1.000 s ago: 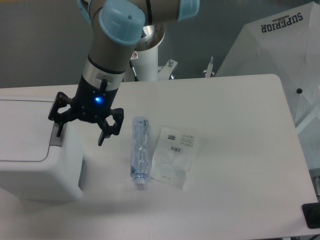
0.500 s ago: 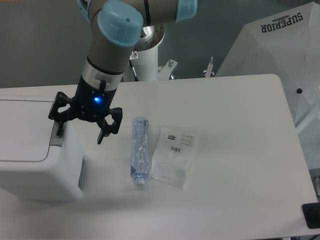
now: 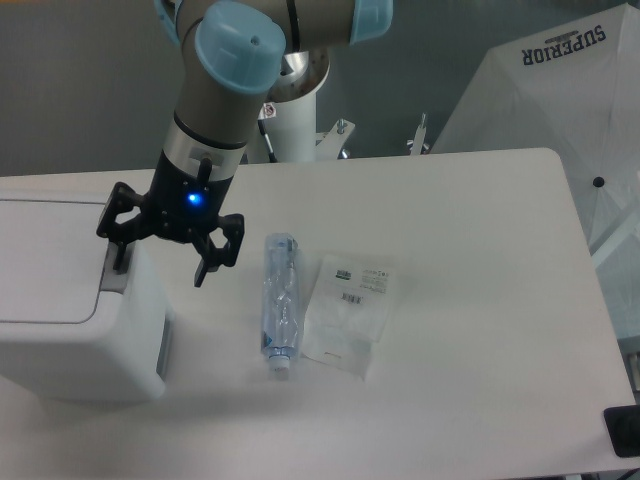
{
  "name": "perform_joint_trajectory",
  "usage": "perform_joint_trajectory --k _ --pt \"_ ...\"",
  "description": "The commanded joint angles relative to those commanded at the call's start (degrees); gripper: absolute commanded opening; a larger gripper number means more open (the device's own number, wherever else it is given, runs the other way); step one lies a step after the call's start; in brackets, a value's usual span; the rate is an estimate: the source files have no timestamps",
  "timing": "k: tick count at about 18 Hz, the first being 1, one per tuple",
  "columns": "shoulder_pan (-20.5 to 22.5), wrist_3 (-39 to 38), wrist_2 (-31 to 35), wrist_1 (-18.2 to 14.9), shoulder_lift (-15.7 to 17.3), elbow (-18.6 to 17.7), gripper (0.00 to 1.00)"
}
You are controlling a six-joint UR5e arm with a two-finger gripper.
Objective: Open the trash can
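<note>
A white rectangular table with rounded corners [image 3: 480,330] carries everything. At its left edge stands a large white boxy plastic trash can [image 3: 70,320]; near the middle a clear crumpled plastic bottle [image 3: 279,303] lies just beside a flat transparent plastic bag [image 3: 347,315] with a printed label.

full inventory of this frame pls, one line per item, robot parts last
large white boxy plastic trash can: 1, white with flat lid shut, left edge of the table
grey rectangular push tab: 1, grey, right end of the lid, under one finger
clear plastic water bottle: 1, transparent with white cap, lying mid-table, cap toward the camera
clear plastic bag with printed label: 1, transparent, flat, just right of the bottle
white table: 1, white, carries everything
white umbrella-like canopy reading SUPERIOR: 1, white, beyond the table's right end
robot arm: 1, grey with light blue caps
black two-finger gripper: 1, black, blue light lit, open, straddling the can's right edge
</note>
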Motion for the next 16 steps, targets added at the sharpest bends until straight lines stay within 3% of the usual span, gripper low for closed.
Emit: perform_joint_trajectory --k 16 --pt "0.8 0.3 2.3 0.2 0.5 1.1 1.00"
